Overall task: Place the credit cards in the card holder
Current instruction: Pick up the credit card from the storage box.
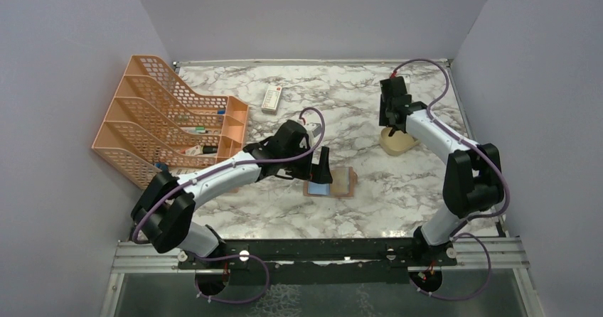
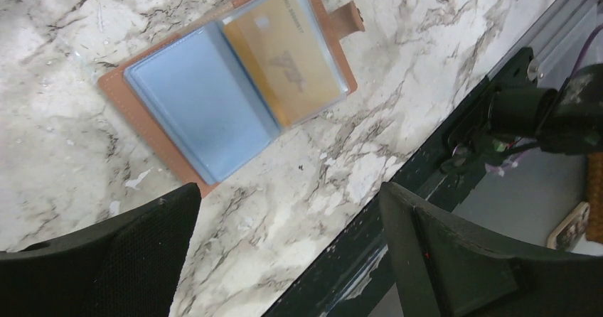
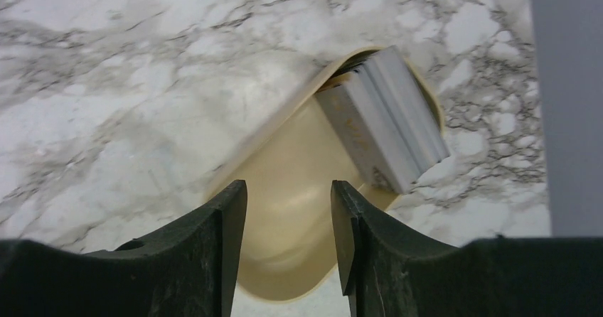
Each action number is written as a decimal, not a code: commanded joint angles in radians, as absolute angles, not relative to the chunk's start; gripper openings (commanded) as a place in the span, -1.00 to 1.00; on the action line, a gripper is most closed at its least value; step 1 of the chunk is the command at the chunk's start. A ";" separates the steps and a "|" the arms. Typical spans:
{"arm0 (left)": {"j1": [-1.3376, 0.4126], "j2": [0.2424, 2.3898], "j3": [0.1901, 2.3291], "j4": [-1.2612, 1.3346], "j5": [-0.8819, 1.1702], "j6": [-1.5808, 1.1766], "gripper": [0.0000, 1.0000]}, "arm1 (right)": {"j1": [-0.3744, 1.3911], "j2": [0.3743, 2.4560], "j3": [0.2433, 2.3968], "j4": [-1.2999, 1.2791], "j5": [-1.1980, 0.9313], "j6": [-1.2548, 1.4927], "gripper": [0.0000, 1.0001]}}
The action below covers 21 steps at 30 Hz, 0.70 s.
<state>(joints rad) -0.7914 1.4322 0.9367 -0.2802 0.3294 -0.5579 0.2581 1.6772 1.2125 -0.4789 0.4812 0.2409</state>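
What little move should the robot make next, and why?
Probably the right gripper should shift toward the grey cards stacked at one end of the tan tray and dip to them. Its jaws hang open and empty over the tray's bare part, and the open card holder already shows a gold card.

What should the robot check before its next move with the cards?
1. The card holder lies open: ok.
2. The gold card sits in a pocket: ok.
3. The left tool is open and empty: ok.
4. The right tool is open above the dish: ok.
5. All cards are in the holder: not ok, the grey cards lie in the dish.
6. One grey card can be pinched alone: cannot tell.
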 commanded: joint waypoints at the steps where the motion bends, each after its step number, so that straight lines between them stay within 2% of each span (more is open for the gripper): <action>1: -0.785 1.350 1.003 -0.458 0.301 -0.393 0.98 | 0.216 1.731 1.282 -0.508 0.631 0.122 -0.03; 13: -0.782 1.239 0.938 -0.492 0.222 -0.255 0.98 | 0.148 1.807 1.286 -0.472 0.718 -0.047 0.01; 21: -0.773 1.208 0.935 -0.495 0.191 -0.236 0.98 | 0.132 1.874 1.287 -0.437 0.679 -0.083 0.03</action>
